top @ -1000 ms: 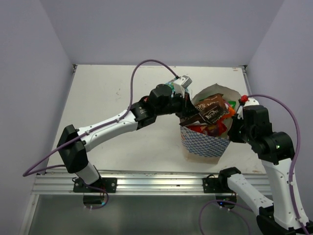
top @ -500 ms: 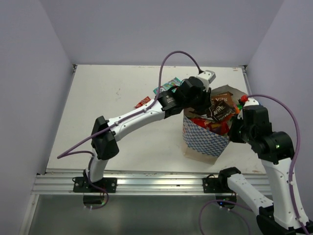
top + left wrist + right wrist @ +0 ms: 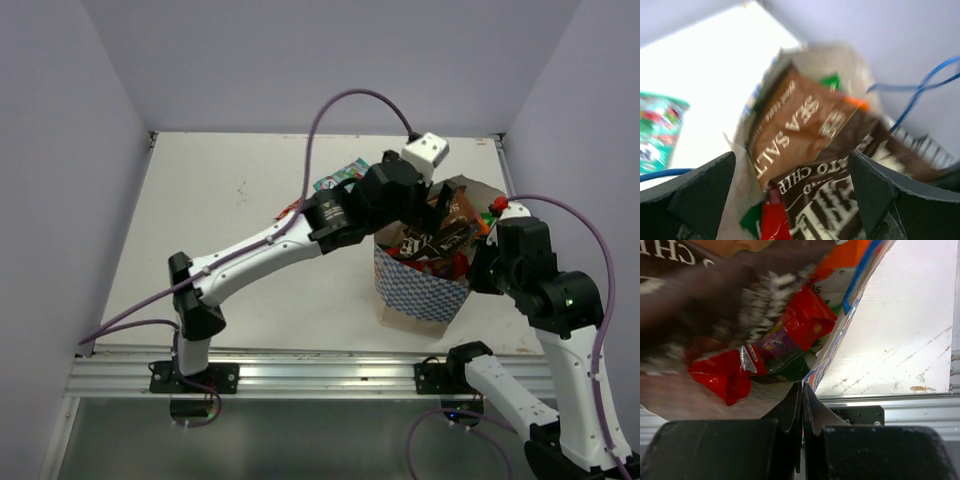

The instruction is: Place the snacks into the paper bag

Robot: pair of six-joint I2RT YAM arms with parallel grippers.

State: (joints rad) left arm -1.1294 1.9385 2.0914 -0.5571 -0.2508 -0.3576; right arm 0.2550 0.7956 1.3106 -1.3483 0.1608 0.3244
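Observation:
The paper bag (image 3: 415,290) stands at the table's front right, white with blue chequered lower sides. My left gripper (image 3: 418,222) hovers over its mouth, open (image 3: 792,160), with nothing between its fingers (image 3: 705,195). Below it in the bag lie a brown crisp bag (image 3: 795,125) marked SEA SALT, a darker brown crisp bag (image 3: 840,200) and a red packet (image 3: 771,220). My right gripper (image 3: 802,390) is shut on the paper bag's right wall (image 3: 840,345), with red packets (image 3: 805,320) just inside. A teal packet (image 3: 340,177) and a red packet (image 3: 290,208) lie on the table, left of the bag.
The bag's blue string handles (image 3: 925,85) stick up at its left and right sides. Lilac walls close in the white table (image 3: 220,230) on three sides. A metal rail (image 3: 300,375) runs along the near edge by the arm bases.
My left gripper swung right from the bag's left rim to above its mouth and opened, dropping the dark brown crisp bag inside. The right gripper kept its hold on the bag.

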